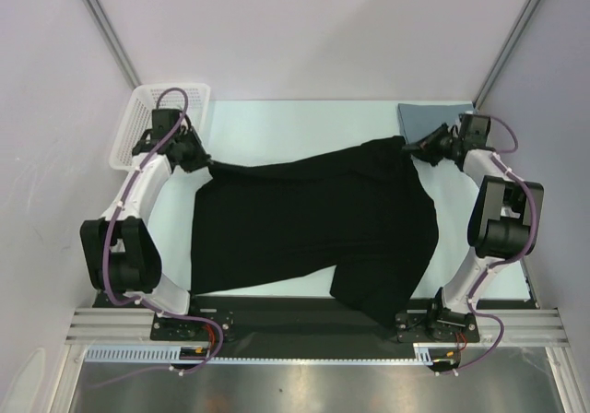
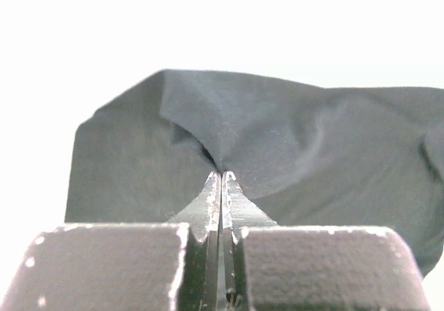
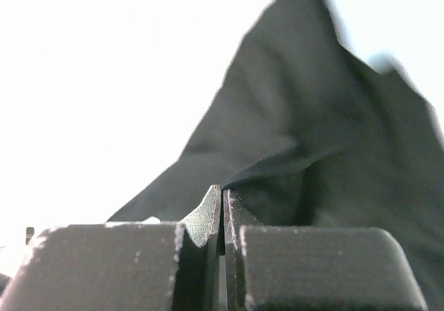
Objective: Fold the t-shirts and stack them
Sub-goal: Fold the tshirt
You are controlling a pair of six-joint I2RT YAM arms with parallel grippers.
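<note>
A large black t-shirt (image 1: 313, 224) lies spread across the middle of the table. My left gripper (image 1: 201, 161) is shut on its far left corner; the left wrist view shows the cloth (image 2: 277, 151) pinched at the closed fingertips (image 2: 222, 178). My right gripper (image 1: 412, 146) is shut on the shirt's far right corner; the right wrist view shows the cloth (image 3: 312, 151) rising from the closed tips (image 3: 223, 191). A slate grey-blue t-shirt (image 1: 431, 116) lies folded at the table's far right corner, behind the right gripper. No starburst mark shows.
A white mesh basket (image 1: 152, 127) stands at the far left corner, just behind my left gripper. The table (image 1: 295, 123) is pale, with walls close on both sides. The shirt's near right part hangs over the table's front edge near the right arm's base.
</note>
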